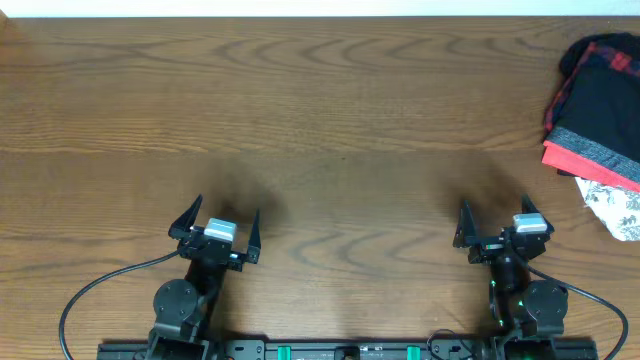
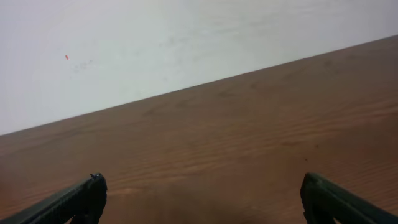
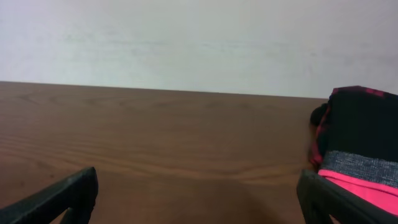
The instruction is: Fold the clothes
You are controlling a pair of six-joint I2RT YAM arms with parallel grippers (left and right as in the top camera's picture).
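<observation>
The black trousers [image 1: 608,100] lie bunched at the table's far right edge, with their grey-flecked waistband [image 1: 600,146] edged in red-orange facing the front. They also show at the right of the right wrist view [image 3: 364,121]. My right gripper [image 1: 495,204] is open and empty, in front of and to the left of them, well apart [image 3: 198,177]. My left gripper [image 1: 227,208] is open and empty over bare table at the front left [image 2: 202,183].
A red-and-black plaid garment [image 1: 558,95] lies under and around the trousers. A white cloth with dark floral print [image 1: 617,208] sticks out just in front of them at the right edge. The wooden table [image 1: 320,120] meets a white wall at the back.
</observation>
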